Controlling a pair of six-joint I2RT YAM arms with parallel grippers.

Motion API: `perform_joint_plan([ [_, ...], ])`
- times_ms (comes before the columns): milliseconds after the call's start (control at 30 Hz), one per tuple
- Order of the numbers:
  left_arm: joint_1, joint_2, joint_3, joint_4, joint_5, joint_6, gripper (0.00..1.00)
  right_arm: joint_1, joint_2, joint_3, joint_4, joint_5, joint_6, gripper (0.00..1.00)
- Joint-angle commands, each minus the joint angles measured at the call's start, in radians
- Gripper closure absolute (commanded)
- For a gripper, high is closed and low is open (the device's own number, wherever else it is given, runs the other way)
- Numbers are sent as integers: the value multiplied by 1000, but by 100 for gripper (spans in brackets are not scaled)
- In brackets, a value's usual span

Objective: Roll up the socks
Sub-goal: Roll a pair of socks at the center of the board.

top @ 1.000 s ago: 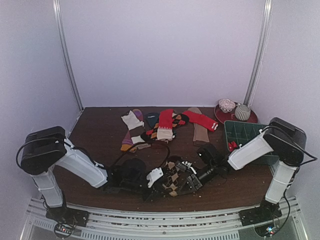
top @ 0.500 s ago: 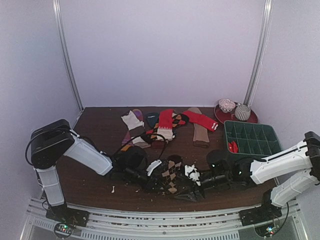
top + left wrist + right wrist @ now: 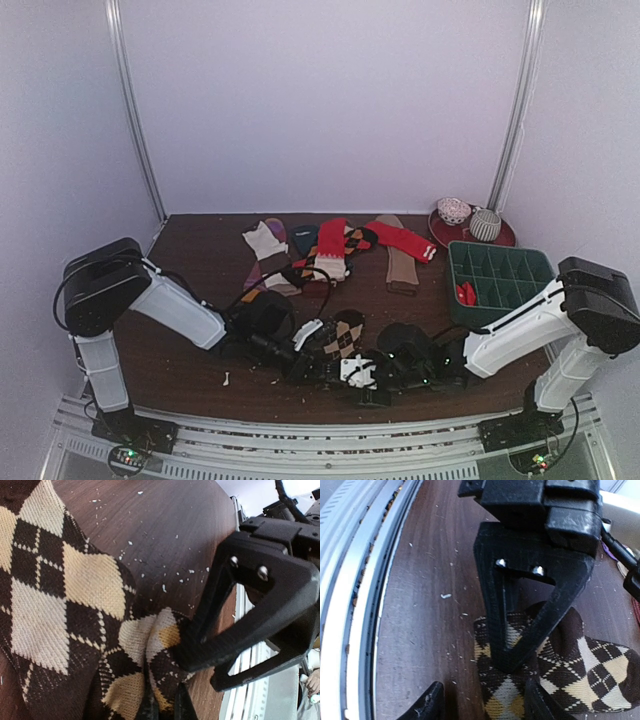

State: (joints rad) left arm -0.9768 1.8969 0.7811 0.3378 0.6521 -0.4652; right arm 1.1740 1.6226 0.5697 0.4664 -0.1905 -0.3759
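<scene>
The dark brown argyle sock [image 3: 343, 335] lies bunched near the table's front middle. My left gripper [image 3: 305, 362] is shut on a fold at its near end; in the left wrist view [image 3: 166, 706] the tips pinch the argyle cloth [image 3: 60, 590]. My right gripper [image 3: 362, 378] is low on the table at the same end. In the right wrist view it is open [image 3: 482, 706]; one finger [image 3: 540, 700] rests on the sock [image 3: 580, 665], the other on bare wood. The red sock with a striped cuff [image 3: 402, 238] lies flat at the back.
A pile of several other socks [image 3: 270, 250] lies at the back middle. A green compartment tray [image 3: 500, 275] holding a red item stands at the right, with a red plate [image 3: 445, 235] of rolled socks behind it. The metal front rail [image 3: 350, 605] is close to my right gripper.
My right gripper has moved left along the front edge to the sock's near end. The argyle sock now looks shorter, its near end folded up. My left gripper stayed in nearly the same spot.
</scene>
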Motion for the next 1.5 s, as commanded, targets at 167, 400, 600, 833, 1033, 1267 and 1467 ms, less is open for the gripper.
perform_joint_plan([
  [167,-4,83,-78,-322,-48,34,100,2,32,-51,90,187,-16,47],
  [400,1,85,-75,-333,-53,45,100,5,62,-51,73,141,1,56],
  [600,5,92,-72,-329,-49,46,100,7,47,-31,36,133,-20,58],
  [833,6,88,-39,-342,-74,68,100,-20,140,30,-59,32,151,83],
  [1033,9,53,13,-355,-159,80,83,-94,155,21,-99,-202,328,88],
  [1267,15,-182,9,-341,-416,125,37,-154,197,8,-159,-402,509,88],
  [1467,12,-443,-116,-198,-461,226,24,-231,262,33,-240,-532,636,87],
])
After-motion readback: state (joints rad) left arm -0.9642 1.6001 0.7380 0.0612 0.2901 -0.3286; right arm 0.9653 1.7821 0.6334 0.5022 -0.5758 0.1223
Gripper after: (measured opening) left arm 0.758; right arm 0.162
